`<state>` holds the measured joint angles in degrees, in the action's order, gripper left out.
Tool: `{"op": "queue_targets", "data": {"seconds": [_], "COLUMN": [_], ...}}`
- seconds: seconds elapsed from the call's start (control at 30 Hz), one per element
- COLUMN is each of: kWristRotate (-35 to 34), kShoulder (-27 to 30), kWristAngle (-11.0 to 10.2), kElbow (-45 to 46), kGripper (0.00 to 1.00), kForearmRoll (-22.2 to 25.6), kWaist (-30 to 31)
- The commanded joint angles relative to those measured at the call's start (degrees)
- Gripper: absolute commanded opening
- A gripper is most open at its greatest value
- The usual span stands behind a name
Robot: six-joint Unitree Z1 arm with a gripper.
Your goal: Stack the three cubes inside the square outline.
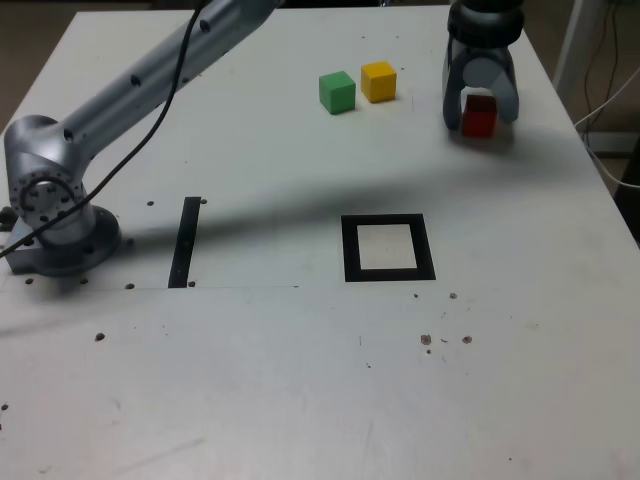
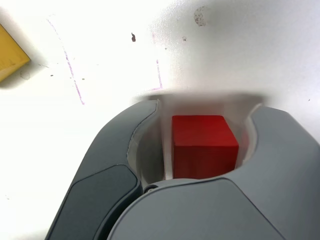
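Note:
A red cube (image 1: 480, 118) (image 2: 204, 145) rests on the white table at the far right of the exterior view. My gripper (image 1: 481, 116) (image 2: 204, 111) hangs over it, jaws down on both sides of the cube with a thin gap showing at each side in the wrist view. The green cube (image 1: 337, 92) and the yellow cube (image 1: 378, 81) (image 2: 10, 60) sit side by side, apart from the gripper toward the exterior view's left. The square outline (image 1: 349, 250), a thick black frame with a pale centre, lies mid-table, nearer the camera, with nothing inside it.
A thin black strip (image 1: 185, 243) lies on the table left of the square in the exterior view. The arm's grey base (image 1: 50, 215) stands at the left edge. Cables hang beyond the table's right edge (image 1: 610, 150).

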<state>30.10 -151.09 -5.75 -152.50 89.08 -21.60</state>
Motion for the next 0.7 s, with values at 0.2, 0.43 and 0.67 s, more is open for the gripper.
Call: {"op": "queue_targets", "data": {"seconds": [0.2,0.43,0.67], "kWristRotate": [0.0,0.0,0.7], "kShoulder": [-0.2,1.1,4.4], "kWristAngle": [0.2,0.2,0.2], "kElbow": [-0.5,-0.3,1.3], "kGripper": [0.38,0.37,0.36], "kForearmRoll": [0.3,1.7,3.3], "kWaist": [0.1,0.0,0.0]}}
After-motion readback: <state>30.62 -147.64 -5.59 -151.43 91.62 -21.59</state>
